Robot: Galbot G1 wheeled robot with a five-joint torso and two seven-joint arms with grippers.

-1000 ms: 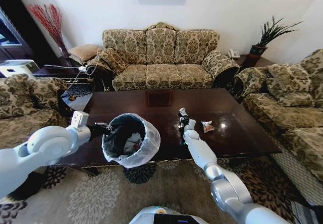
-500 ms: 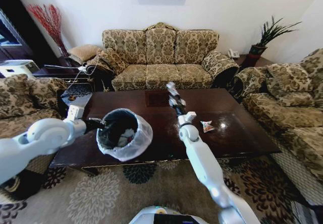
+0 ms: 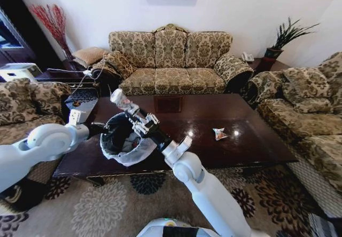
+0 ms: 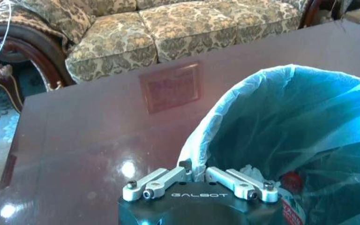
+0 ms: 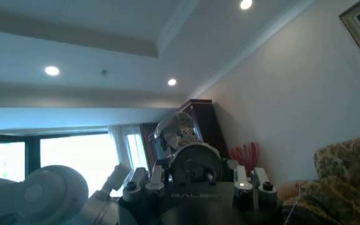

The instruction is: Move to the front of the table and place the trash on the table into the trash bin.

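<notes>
Right gripper (image 3: 134,118), closed on a crushed clear cup (image 3: 118,97), is raised over the trash bin (image 3: 126,141) with the cup tilted up and away from the robot, above the bin's far rim. Left gripper (image 3: 98,126) pinches the bin's bag-lined rim on the robot's left side and holds the bin tilted at the near left part of the table (image 3: 251,135). A snack wrapper (image 3: 219,134) lies alone on the table's right half, well apart from the bin.

Writing: "GALBOT" is legible on the gripper body in both wrist views. The wrapper's print cannot be read.

Left wrist view: the fingers (image 4: 161,179) close on the translucent liner at the rim, and a red-labelled item (image 4: 290,180) lies inside the bin. The square inlay (image 4: 170,87) in the tabletop is also seen.

Right wrist view: the cup (image 5: 178,131) sits clamped between the jaws, seen against the ceiling and wall.
</notes>
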